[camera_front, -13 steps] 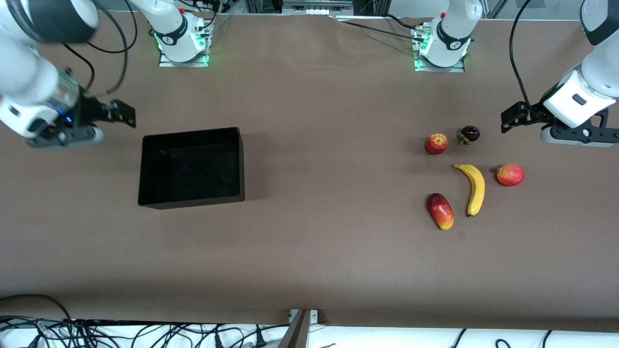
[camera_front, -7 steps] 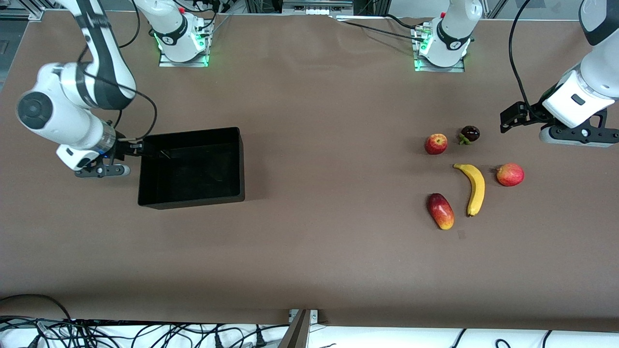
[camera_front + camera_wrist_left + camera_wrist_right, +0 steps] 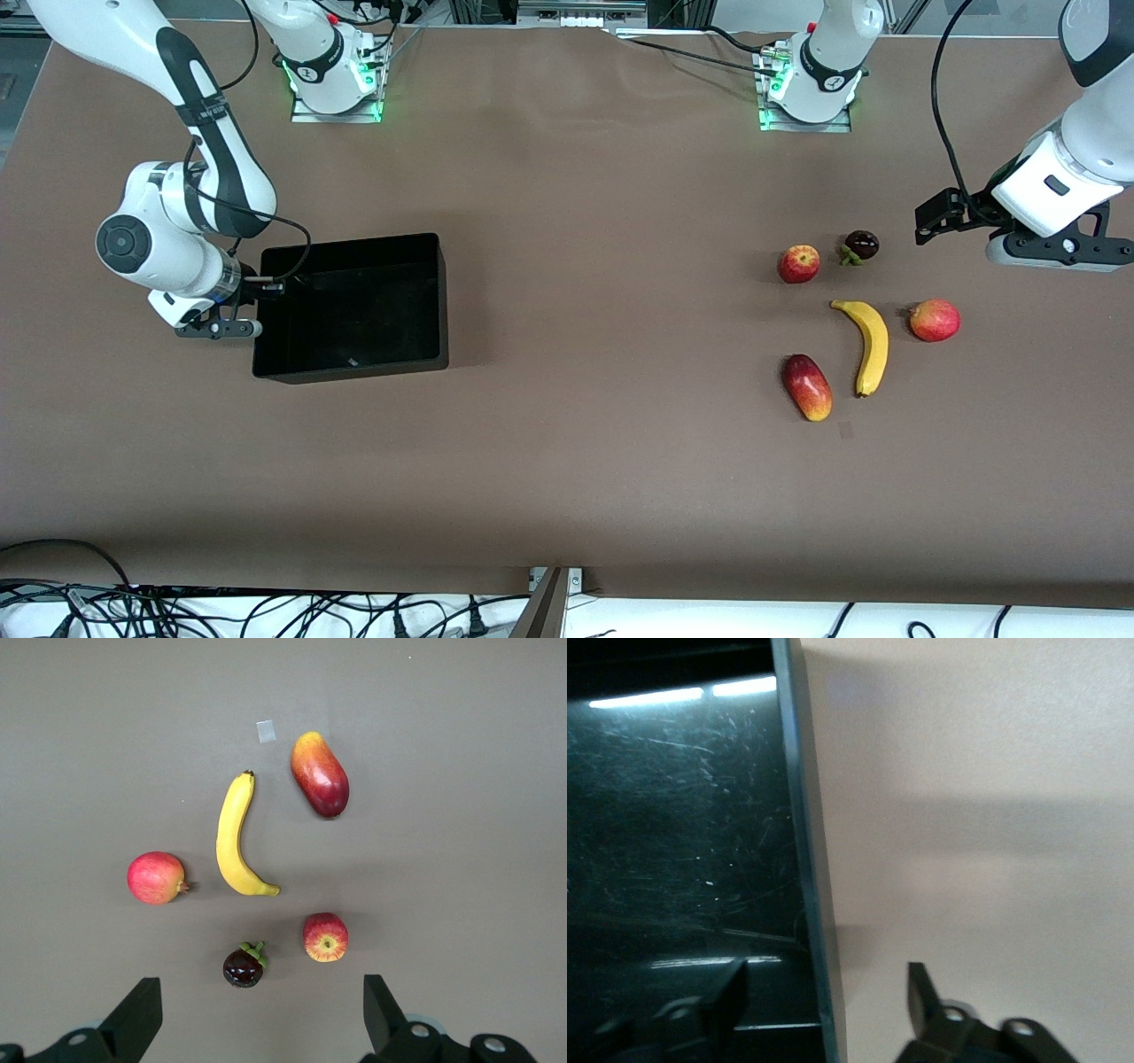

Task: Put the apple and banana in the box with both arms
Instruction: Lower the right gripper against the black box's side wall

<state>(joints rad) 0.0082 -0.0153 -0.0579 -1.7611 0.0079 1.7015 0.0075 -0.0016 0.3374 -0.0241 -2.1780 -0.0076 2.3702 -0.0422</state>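
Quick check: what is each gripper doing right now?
Left gripper: open, empty, over the table by the fruits.
Right gripper: open, empty, straddling the box wall.

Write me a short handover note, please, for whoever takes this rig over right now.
Left gripper: open, empty, in the air above the fruit cluster.
Right gripper: open, empty, straddling the wall of the box at the right arm's end.
Apple and banana lie on the table at the left arm's end.
Done: nothing; box holds no fruit.
Left: pick both fruits and box them.
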